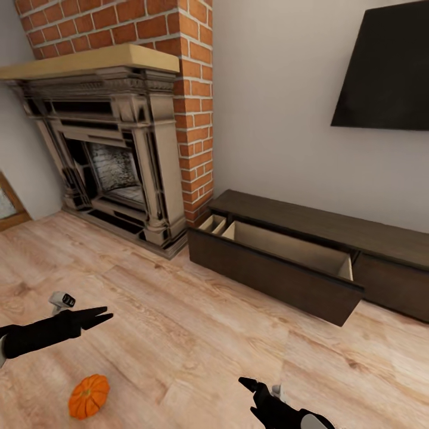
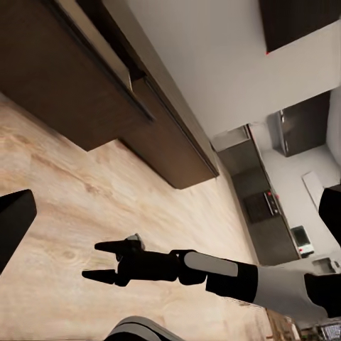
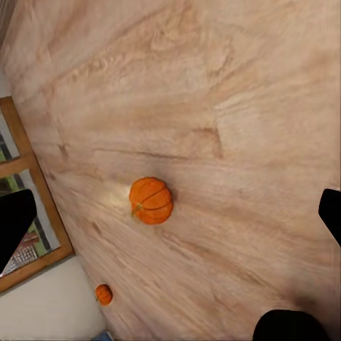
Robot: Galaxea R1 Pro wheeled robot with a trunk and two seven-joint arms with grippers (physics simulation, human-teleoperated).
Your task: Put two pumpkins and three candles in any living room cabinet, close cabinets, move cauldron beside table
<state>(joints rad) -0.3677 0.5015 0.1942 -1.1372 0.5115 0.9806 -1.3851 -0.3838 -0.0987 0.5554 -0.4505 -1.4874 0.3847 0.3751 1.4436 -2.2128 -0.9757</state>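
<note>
Both grippers, left [image 1: 101, 316] and right [image 1: 247, 384], hang apart above bare floor [image 1: 196, 333], pumpkin [image 1: 89, 395] below the left one in the head view, cabinet [image 1: 280, 268] drawer open.

We see a pale, grained wood floor [image 1: 179, 333]; a matt dark-brown wood cabinet [image 1: 286, 280]; a rough red brick chimney [image 1: 193, 119]; a smooth, ribbed orange pumpkin [image 1: 89, 395].

The head camera looks down across the floor [image 1: 179, 333] toward the far cabinet [image 1: 286, 262]. The left wrist camera, low, faces that cabinet too. The right wrist camera looks down on the pumpkin [image 3: 150, 200], shared with the head view.
</note>
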